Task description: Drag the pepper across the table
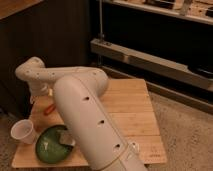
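Gripper (pixel 46 96) was seen low over the table (pixel 132 112), beyond the far rim of the green plate (pixel 41 151) and close above the pepper (pixel 50 109). Whether it was spread or pressed together could not be told, as its tip was masked by the arm's own wrist. The pepper was found lying flat on the wood just past the plate's far edge, apart from it, and a white cup (pixel 23 132) was set close beside the plate. The step in hand was judged to be positioning above the pepper, before making contact. Steady downward pressure would be called for next, with a sweep directed away from the plate over the bare boards.
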Available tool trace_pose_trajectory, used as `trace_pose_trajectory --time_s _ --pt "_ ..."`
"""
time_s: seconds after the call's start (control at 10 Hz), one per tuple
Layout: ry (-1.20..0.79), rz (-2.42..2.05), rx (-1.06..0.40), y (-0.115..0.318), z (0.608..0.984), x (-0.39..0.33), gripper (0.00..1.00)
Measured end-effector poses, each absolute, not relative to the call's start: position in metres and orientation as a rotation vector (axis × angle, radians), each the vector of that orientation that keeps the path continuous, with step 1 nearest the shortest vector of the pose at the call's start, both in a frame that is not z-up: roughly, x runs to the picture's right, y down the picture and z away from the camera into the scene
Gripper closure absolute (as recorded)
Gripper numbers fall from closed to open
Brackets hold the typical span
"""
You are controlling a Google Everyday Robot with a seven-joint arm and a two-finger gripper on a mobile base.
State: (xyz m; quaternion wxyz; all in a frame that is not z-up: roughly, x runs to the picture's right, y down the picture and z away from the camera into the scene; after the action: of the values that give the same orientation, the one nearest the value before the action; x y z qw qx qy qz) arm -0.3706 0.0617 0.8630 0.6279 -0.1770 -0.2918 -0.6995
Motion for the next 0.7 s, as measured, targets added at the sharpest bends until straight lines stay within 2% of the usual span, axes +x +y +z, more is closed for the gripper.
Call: trace_pose_trajectory --time_s 0.4,0.7 --pt "-0.759 -1.551 -0.368 0.064 0.866 -0.367 0.2" --pt "-0.753 -1.526 -0.375 0.061 0.879 -0.36 0.2"
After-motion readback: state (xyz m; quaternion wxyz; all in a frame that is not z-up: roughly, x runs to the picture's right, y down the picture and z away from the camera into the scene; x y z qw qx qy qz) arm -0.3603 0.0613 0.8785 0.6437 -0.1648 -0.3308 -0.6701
